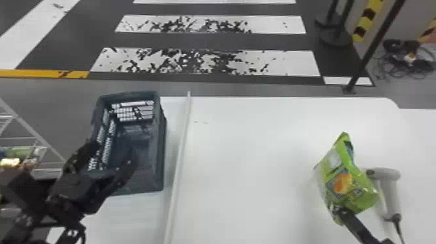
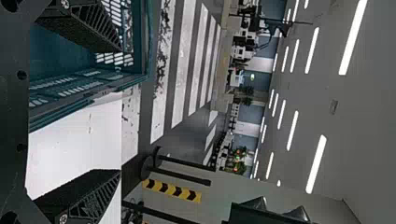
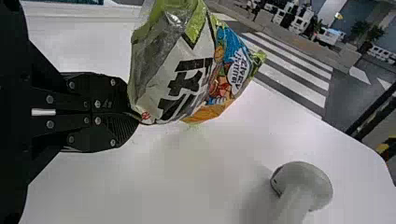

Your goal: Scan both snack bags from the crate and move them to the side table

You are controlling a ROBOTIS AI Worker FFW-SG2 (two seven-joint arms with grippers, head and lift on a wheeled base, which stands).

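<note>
Left gripper (image 1: 113,151), lower left of head view, open by crate (image 1: 160,152); right gripper (image 1: 339,211), lower right, pinching green snack bag (image 1: 348,186) by one end, so weight could peel it loose onto scanner (image 1: 391,191)

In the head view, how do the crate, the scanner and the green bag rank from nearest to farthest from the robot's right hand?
From the right gripper:
1. Green bag, pinched in its fingers.
2. Scanner, just to its right.
3. Crate, far across on the left.
</note>
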